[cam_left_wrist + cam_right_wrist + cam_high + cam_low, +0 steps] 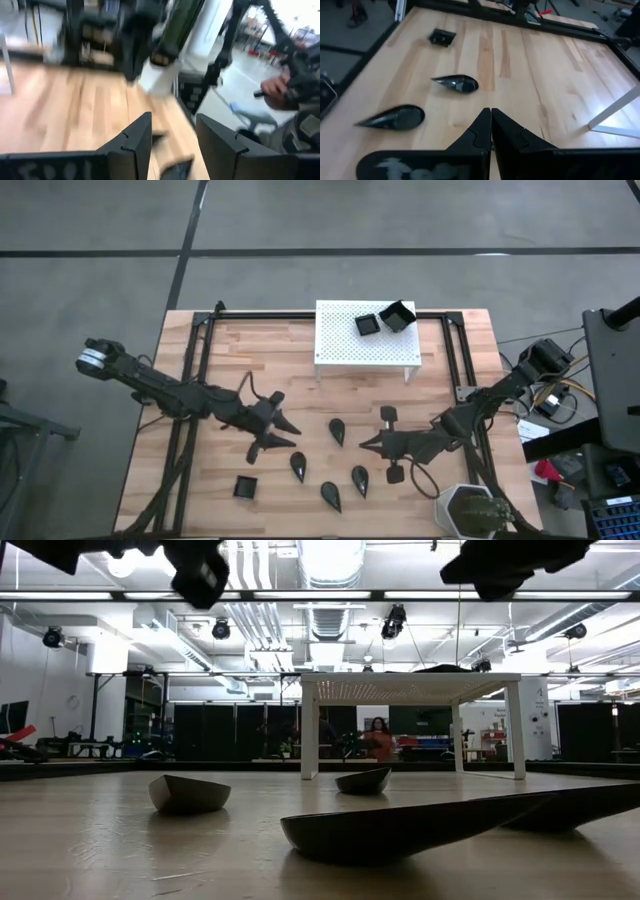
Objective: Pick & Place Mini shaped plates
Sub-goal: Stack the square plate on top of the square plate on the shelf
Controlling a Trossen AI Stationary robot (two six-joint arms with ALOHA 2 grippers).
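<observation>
Two square black mini plates lie on the white perforated stand. Several teardrop plates and one square plate rest on the wooden table. My left gripper hovers left of the teardrops, open and empty; its wrist view shows the gripper with dark plates below the gap. My right gripper is shut on nothing, right of the teardrops. In its wrist view the gripper points past two teardrop plates towards the square plate.
A white pot with a green plant stands at the table's front right corner. A black frame runs along the table's sides and back. The stand's leg shows beside the right gripper. A person's hand shows beyond the table edge.
</observation>
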